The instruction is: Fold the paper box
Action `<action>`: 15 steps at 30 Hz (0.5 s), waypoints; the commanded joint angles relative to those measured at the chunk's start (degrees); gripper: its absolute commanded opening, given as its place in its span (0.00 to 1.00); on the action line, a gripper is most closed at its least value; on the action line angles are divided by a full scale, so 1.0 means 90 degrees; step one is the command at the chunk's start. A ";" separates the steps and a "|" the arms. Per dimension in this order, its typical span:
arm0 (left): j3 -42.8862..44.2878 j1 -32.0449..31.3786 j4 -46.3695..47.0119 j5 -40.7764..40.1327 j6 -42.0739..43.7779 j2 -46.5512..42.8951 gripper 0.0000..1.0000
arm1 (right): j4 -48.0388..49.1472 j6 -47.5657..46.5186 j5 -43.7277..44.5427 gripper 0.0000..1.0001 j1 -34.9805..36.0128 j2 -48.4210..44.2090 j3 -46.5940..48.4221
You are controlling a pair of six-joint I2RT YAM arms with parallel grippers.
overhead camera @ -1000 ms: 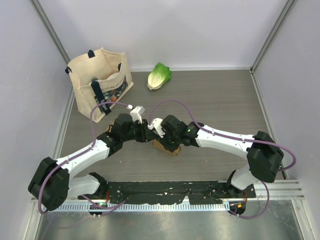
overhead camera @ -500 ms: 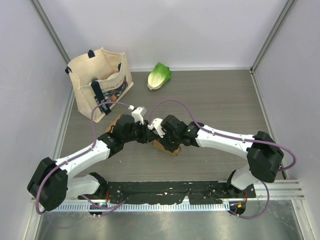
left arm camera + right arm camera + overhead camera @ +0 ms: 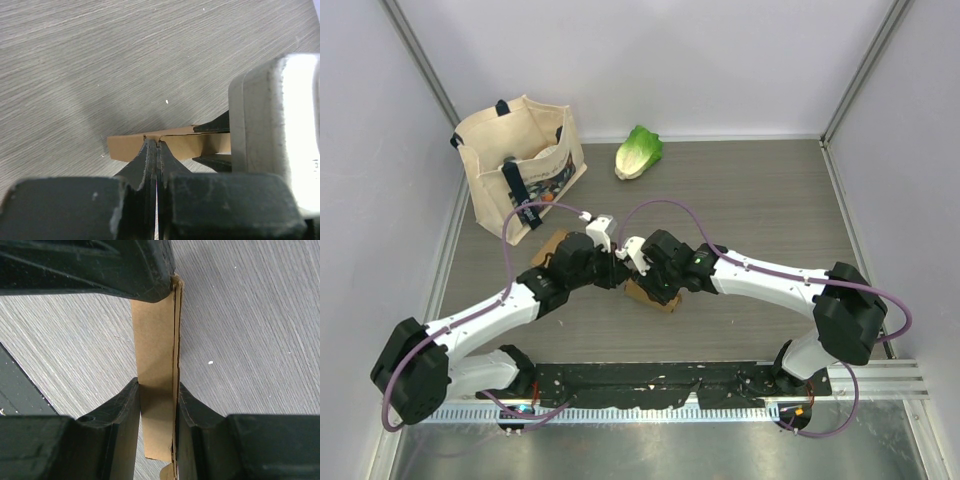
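Note:
The paper box is brown cardboard, mostly hidden under both wrists in the top view, with a corner (image 3: 642,295) showing at the table's middle. My left gripper (image 3: 618,272) is shut on the box's edge; in the left wrist view its fingertips (image 3: 151,147) pinch the cardboard (image 3: 125,146). My right gripper (image 3: 642,280) is shut on a folded cardboard panel (image 3: 156,365), held on edge between its two pads (image 3: 125,405). The left gripper's fingers touch that panel's far end in the right wrist view. A second brown cardboard piece (image 3: 548,245) lies flat behind the left wrist.
A cream tote bag (image 3: 520,160) with items inside stands at the back left. A green lettuce (image 3: 638,151) lies at the back middle. The grey wooden table (image 3: 770,200) is bounded by white walls.
The left arm has turned slightly in place, uncovering more of the flat cardboard piece behind it. The right arm has stayed in place, still gripping.

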 commanded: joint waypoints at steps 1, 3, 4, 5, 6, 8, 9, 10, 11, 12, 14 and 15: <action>0.0005 -0.0169 0.0050 -0.0410 0.0112 -0.0187 0.00 | 0.0190 0.0142 0.0019 0.20 -0.0029 0.0082 0.0043; -0.0073 -0.0247 0.0050 -0.0567 0.0161 -0.0256 0.00 | 0.0200 0.0142 0.0009 0.20 -0.0039 0.0101 0.0043; -0.0122 -0.0247 0.0050 -0.0693 0.0200 -0.0285 0.00 | 0.0209 0.0132 -0.0001 0.20 -0.0039 0.0101 0.0043; -0.0151 -0.0276 0.0050 -0.0753 0.0220 -0.0314 0.00 | 0.0219 0.0132 0.0018 0.20 -0.0049 0.0101 0.0043; -0.0161 -0.0296 0.0050 -0.0802 0.0239 -0.0363 0.00 | 0.0219 0.0132 0.0048 0.20 -0.0059 0.0101 0.0043; -0.0239 -0.0364 0.0050 -0.1044 0.0259 -0.0392 0.00 | 0.0248 0.0181 0.0087 0.20 -0.0098 0.0101 0.0043; -0.0297 -0.0423 0.0050 -0.1104 0.0259 -0.0402 0.00 | 0.0268 0.0191 0.0135 0.21 -0.0108 0.0101 0.0043; -0.0327 -0.0452 0.0050 -0.1182 0.0269 -0.0393 0.00 | 0.0316 0.0210 0.0184 0.21 -0.0117 0.0111 0.0034; -0.0366 -0.0491 0.0050 -0.1328 0.0259 -0.0393 0.00 | 0.0346 0.0230 0.0233 0.22 -0.0127 0.0101 0.0014; -0.0453 -0.0530 0.0069 -0.1378 0.0249 -0.0354 0.00 | 0.0423 0.0240 0.0359 0.22 -0.0127 0.0101 -0.0005; -0.0561 -0.0579 0.0196 -0.1553 0.0152 -0.0353 0.00 | 0.0492 0.0279 0.0612 0.23 -0.0127 0.0101 -0.0054; -0.0639 -0.0589 0.0225 -0.1631 0.0103 -0.0353 0.00 | 0.0512 0.0269 0.0721 0.24 -0.0127 0.0111 -0.0064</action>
